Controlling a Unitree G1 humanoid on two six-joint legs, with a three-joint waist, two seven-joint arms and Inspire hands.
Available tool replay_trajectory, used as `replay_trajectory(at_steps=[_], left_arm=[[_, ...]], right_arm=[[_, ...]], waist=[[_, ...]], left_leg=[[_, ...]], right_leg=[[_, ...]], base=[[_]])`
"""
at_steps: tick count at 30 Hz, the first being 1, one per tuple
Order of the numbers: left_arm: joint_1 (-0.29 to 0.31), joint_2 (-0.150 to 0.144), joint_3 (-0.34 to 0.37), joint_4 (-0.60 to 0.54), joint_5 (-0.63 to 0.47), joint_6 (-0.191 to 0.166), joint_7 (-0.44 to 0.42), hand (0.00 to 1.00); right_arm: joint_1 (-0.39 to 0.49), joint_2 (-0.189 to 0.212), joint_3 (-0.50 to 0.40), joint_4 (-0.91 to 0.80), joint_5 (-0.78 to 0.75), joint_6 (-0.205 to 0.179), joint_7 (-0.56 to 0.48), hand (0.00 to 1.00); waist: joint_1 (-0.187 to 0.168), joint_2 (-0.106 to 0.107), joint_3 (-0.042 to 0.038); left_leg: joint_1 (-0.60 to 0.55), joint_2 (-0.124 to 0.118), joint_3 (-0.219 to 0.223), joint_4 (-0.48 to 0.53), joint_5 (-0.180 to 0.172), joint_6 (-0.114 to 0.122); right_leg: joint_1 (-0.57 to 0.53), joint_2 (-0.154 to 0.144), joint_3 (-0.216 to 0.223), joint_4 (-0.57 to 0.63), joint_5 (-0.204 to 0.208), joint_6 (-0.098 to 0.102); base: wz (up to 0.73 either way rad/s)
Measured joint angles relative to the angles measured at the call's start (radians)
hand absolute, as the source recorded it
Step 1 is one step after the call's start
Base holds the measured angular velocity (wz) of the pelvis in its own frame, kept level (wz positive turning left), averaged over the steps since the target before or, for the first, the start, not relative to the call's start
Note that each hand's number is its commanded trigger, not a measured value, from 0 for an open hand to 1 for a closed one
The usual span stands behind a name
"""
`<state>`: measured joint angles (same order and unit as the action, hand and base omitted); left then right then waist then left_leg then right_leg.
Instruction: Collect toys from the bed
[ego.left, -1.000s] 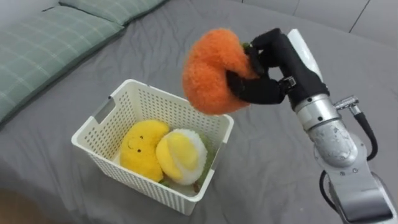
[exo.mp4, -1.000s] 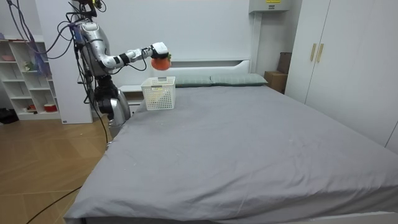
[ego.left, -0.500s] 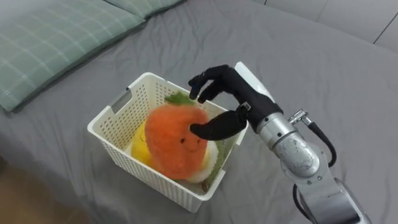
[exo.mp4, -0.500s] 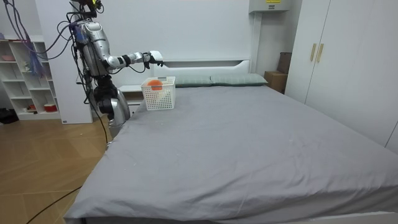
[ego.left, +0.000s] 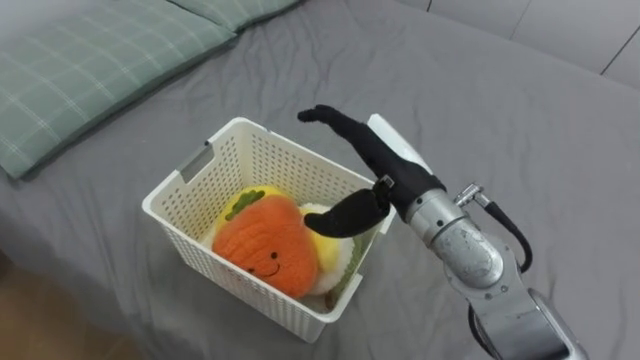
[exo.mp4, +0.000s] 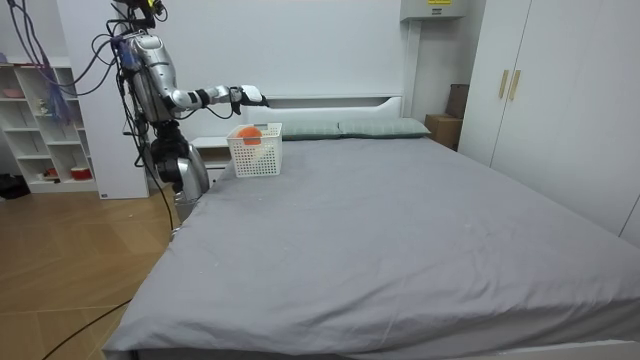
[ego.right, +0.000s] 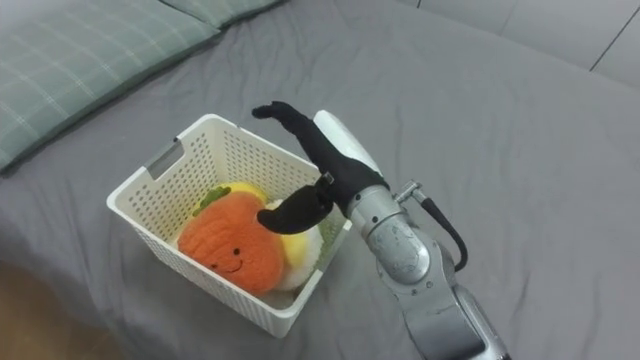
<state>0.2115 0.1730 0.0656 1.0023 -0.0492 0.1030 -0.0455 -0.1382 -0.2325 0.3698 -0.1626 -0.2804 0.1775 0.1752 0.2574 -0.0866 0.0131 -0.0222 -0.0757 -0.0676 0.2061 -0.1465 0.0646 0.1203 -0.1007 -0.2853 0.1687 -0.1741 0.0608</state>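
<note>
A white slatted basket (ego.left: 178, 187) stands on the grey bed near the pillows. Inside it lies an orange plush toy (ego.left: 264, 246) with a green top and a smiling face. It rests on a yellow plush (ego.left: 256, 193) and a white-and-yellow plush (ego.left: 337, 255). My right hand (ego.left: 377, 166) hovers open over the basket's right rim, fingers stretched out straight and thumb pointing down toward the toys. It holds nothing. In the room view I stand at the bed's head corner, on the room view's left, right arm (exo.mp4: 210, 96) reaching out over the basket (exo.mp4: 255, 152).
Green checked pillows (ego.left: 95, 60) lie beyond the basket at the upper left. Grey bedding (ego.left: 480, 100) spreads to the right and ahead. In the room view a white shelf (exo.mp4: 40, 120) stands behind me and a wardrobe (exo.mp4: 545, 90) is on the right.
My right hand opened and let the orange plush drop from above the basket into it. The toy settled on the yellow ones. The fingers went from curled to fully straight.
</note>
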Motion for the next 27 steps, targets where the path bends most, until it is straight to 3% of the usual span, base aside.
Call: replay_trajectory(at_steps=[18, 22, 25, 27], left_arm=[[0.000, -0.002, 0.010, 0.001, -0.005, 0.000, 0.015, 0.00], [-0.002, -0.002, 0.011, 0.002, -0.007, 0.000, 0.017, 0.00], [0.004, -0.006, 0.022, 0.000, -0.010, -0.001, 0.016, 0.00], [0.015, -0.007, 0.028, -0.002, -0.040, -0.004, 0.017, 0.00]], right_arm=[[-0.008, 0.000, -0.003, 0.044, 0.029, 0.000, -0.006, 0.00], [-0.029, 0.004, -0.035, 0.081, 0.130, 0.000, -0.024, 0.00], [-0.029, 0.019, -0.124, 0.083, 0.257, -0.011, -0.080, 0.00], [-0.030, 0.010, -0.184, 0.086, 0.436, -0.030, -0.144, 0.00]], waist=[[-0.002, -0.006, 0.0010], [-0.009, -0.008, 0.0023], [-0.007, -0.007, 0.0039], [-0.024, -0.003, 0.0067]], left_leg=[[0.018, 0.004, 0.022, -0.019, 0.002, 0.001], [0.019, 0.005, 0.025, -0.019, 0.002, 0.001], [0.018, 0.006, 0.031, -0.018, 0.002, 0.001], [0.017, 0.008, 0.036, -0.015, 0.002, 0.001]], right_leg=[[-0.001, 0.000, 0.023, -0.001, 0.000, 0.000], [-0.001, 0.000, 0.025, -0.001, 0.000, 0.000], [-0.002, 0.001, 0.024, -0.001, 0.001, 0.001], [-0.002, 0.000, 0.018, -0.002, 0.001, 0.001]], base=[[-0.03], [0.00], [0.00], [0.00]])
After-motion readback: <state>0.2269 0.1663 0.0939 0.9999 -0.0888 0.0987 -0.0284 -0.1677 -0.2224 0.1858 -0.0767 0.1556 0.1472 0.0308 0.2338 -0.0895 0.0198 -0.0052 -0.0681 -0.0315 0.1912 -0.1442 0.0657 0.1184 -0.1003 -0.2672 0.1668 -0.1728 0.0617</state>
